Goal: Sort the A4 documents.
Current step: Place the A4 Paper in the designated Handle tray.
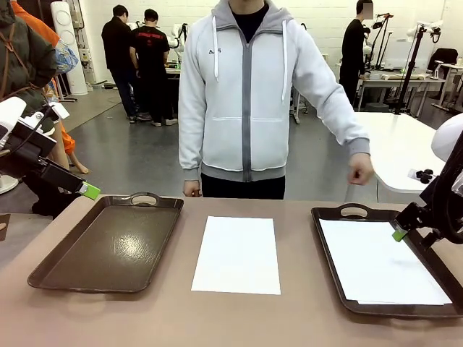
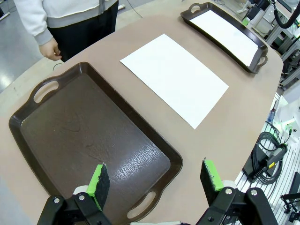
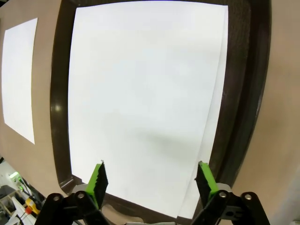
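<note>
Right tool (image 3: 151, 165) over A4 documents (image 3: 140, 84)

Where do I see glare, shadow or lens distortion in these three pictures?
Front view: glare on the glossy left tray. Left wrist view: the same sheen, at its near end. Right wrist view: the sheets look washed out, with a faint grey shadow; the right tray has a bowed rim.

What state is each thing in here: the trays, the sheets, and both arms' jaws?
left tray, empty.
right tray, holds stacked sheets.
sheets in the right tray, flat, at least two, edges slightly offset.
sheet between the trays, lying flat, in neither tray.
left gripper, jaws open, empty, above the left tray.
right gripper, jaws open, empty, over the stacked sheets.
</note>
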`<state>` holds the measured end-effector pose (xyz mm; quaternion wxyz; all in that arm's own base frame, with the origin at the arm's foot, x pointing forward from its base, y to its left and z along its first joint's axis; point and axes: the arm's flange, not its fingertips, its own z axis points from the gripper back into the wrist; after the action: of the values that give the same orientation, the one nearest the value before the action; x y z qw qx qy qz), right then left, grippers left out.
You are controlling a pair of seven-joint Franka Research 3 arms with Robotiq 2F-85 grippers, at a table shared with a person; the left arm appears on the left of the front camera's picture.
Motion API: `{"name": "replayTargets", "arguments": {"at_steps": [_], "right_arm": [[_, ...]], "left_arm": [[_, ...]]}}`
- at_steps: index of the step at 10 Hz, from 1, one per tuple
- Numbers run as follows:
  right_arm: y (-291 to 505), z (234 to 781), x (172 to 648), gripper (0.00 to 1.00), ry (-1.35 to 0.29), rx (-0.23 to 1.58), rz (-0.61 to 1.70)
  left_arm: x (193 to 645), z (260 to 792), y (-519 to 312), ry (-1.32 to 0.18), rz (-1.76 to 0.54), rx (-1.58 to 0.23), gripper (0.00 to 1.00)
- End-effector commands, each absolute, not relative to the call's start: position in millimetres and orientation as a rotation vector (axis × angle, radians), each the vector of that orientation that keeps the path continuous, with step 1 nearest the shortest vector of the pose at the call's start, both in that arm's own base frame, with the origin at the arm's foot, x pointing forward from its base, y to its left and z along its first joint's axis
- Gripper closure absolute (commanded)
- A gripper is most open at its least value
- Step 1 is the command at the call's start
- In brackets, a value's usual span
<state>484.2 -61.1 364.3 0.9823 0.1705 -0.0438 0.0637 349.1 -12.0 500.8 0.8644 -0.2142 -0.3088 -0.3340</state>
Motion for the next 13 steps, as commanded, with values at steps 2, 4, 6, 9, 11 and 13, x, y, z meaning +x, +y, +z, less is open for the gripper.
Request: {"name": "replayTargets", "arguments": {"at_steps": [2, 4, 6, 9, 11, 13], "right_arm": [[-62.6, 370.1, 478.9, 0.0, -0.091, 0.302, 0.093], [-57.4, 369.4, 483.6, 0.0, -0.077, 0.315, 0.091], [-62.0, 369.6, 483.7, 0.0, -0.094, 0.336, 0.114], [-62.0, 369.6, 483.7, 0.0, -0.094, 0.336, 0.114], [-62.0, 369.6, 483.7, 0.0, -0.094, 0.336, 0.114], [-62.0, 369.6, 483.7, 0.0, -0.094, 0.336, 0.114]], "left_arm": [[350.3, 499.0, -10.1, -0.655, -0.716, -0.464, 0.0], [350.3, 499.0, -10.1, -0.655, -0.716, -0.464, 0.0], [350.3, 499.0, -10.1, -0.655, -0.716, -0.464, 0.0], [350.3, 499.0, -10.1, -0.655, -0.716, -0.464, 0.0], [350.3, 499.0, -10.1, -0.655, -0.716, -0.464, 0.0], [350.3, 499.0, -10.1, -0.655, -0.716, -0.464, 0.0]]}}
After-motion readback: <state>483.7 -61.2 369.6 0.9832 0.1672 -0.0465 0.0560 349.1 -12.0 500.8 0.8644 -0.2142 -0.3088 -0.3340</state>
